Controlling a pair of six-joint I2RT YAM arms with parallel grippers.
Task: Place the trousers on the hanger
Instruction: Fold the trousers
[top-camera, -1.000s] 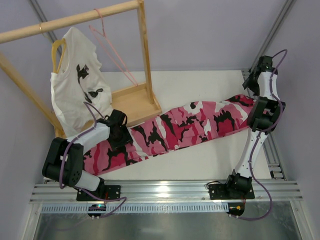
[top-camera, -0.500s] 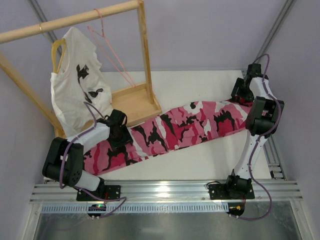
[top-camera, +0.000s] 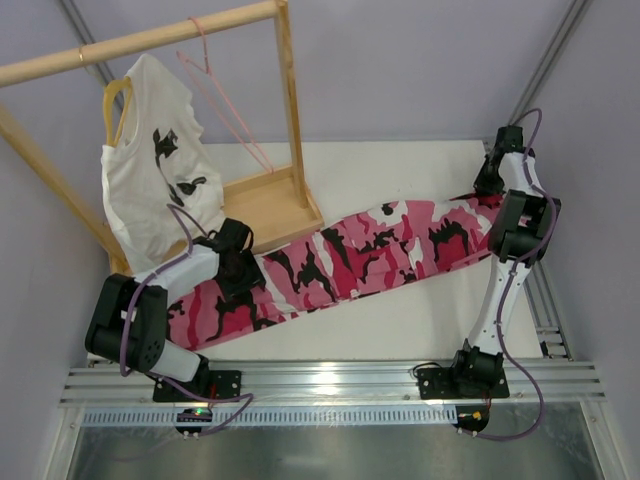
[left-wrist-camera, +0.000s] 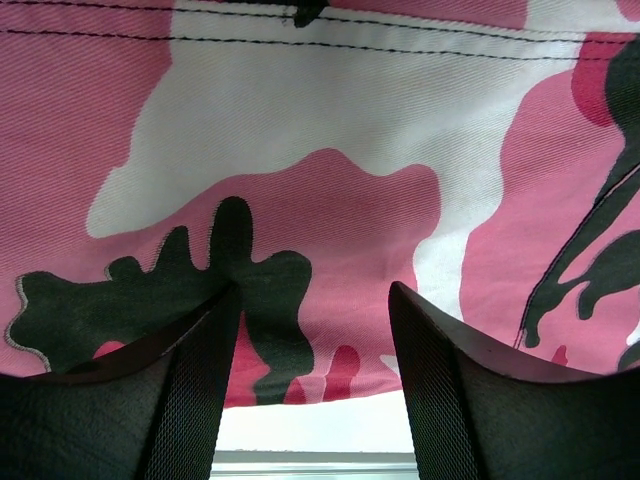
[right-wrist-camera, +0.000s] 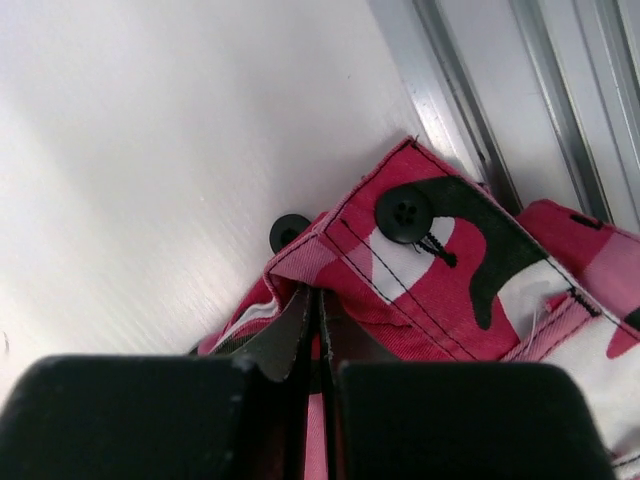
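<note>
From the top view, you had the trousers (top-camera: 350, 255) lying flat and slantwise across the table (top-camera: 400, 165). Their leg end was near the left arm's base and their waist end was at the far right. The left gripper (top-camera: 238, 268) sat over the cloth near the leg end. The right gripper (top-camera: 488, 185) was down at the waist end, by the table's right edge. The hanger (top-camera: 228, 105) hung by its hook from the wooden rail (top-camera: 140, 40), well apart from the trousers. Beside it, the white T-shirt (top-camera: 155, 175) hung on a yellow hanger (top-camera: 115, 100).

In the left wrist view, your left gripper (left-wrist-camera: 315, 290) stood partly open. Its fingers (left-wrist-camera: 190, 370) were spread over the camouflage cloth (left-wrist-camera: 300, 130) with nothing between them. A strip of bare table (left-wrist-camera: 310, 430) showed past the cloth's edge.

In the right wrist view, your right gripper (right-wrist-camera: 313, 298) had its fingers (right-wrist-camera: 285, 330) closed tight together at the waistband (right-wrist-camera: 440, 270). A fold of that cloth looked pinched at the tips, though the view was too close to be sure. One black button (right-wrist-camera: 405, 213) sat just beyond the tips, and another (right-wrist-camera: 289, 232) peeked from under the cloth's edge on the table (right-wrist-camera: 150, 150). The metal rail (right-wrist-camera: 480, 120) ran past the waistband's far corner.
</note>
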